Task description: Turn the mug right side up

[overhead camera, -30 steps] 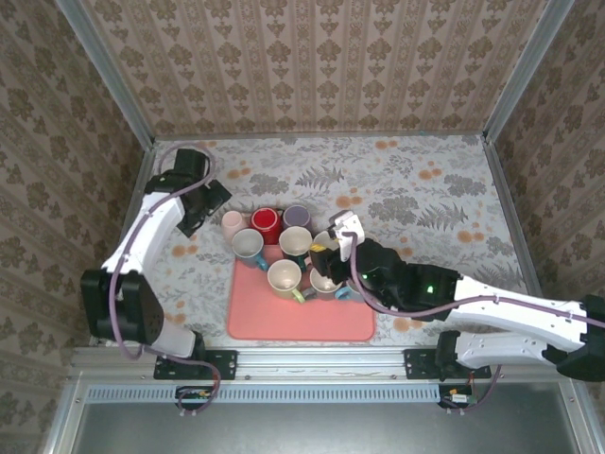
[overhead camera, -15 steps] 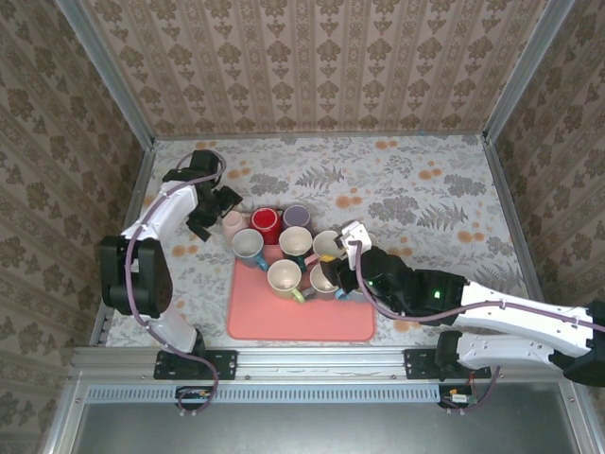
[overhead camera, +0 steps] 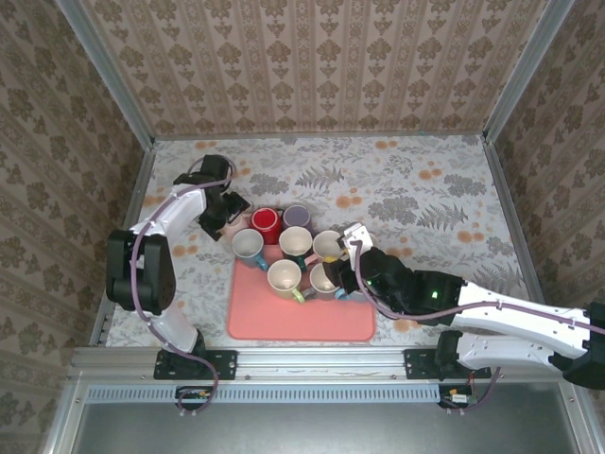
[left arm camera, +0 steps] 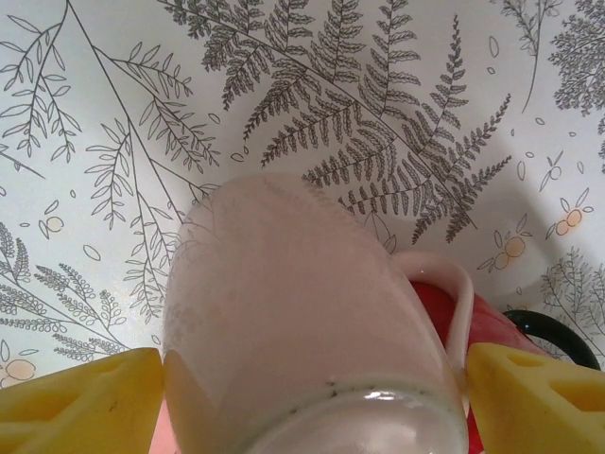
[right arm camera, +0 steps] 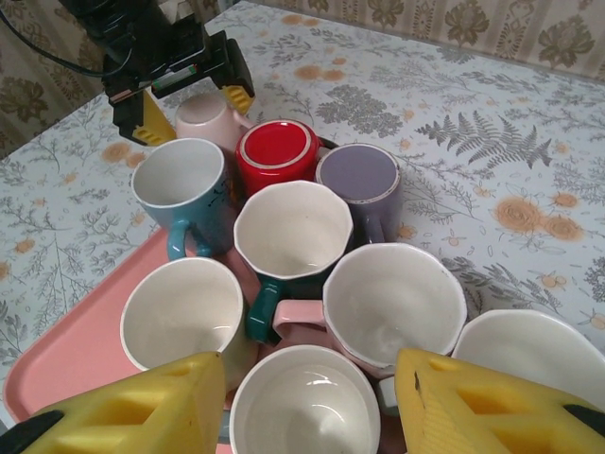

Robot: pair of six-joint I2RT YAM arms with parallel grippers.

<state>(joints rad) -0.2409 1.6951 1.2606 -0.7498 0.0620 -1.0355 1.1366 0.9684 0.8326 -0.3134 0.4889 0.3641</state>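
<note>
Pink mug (right arm camera: pixel 210 118), pale and mouth-down, stands on the fern-patterned worktop (overhead camera: pixel 425 189), off the tray (right arm camera: pixel 57 359) and just beside the red mug (right arm camera: pixel 276 151) at the back-left of the cluster. The left gripper (overhead camera: pixel 225 212) reaches it from the left side of the worktop, with its jaws set one on each side of the mug's body. In the left wrist view the yellow fingertips (left arm camera: pixel 85 397) sit right at the mug's flanks. The right-hand one lies next to the handle, and a patch of the red mug shows behind it. Whether the jaws press on the pink mug or merely bracket it, I cannot tell.

The red mug is also base-up, and the purple mug (right arm camera: pixel 357 175) beside it is the same. In front of them the blue mug (right arm camera: pixel 180 180) and the teal mug (right arm camera: pixel 291 227) stand upright with their white insides showing, packed close against several more upright mugs on the salmon-coloured tray.

The right gripper (right arm camera: pixel 307 411) hangs above those upright mugs at the near side of the group. Its jaws are partly open with nothing held, and a yellow fingertip (right arm camera: pixel 132 416) shows at each lower corner of the right wrist view.
</note>
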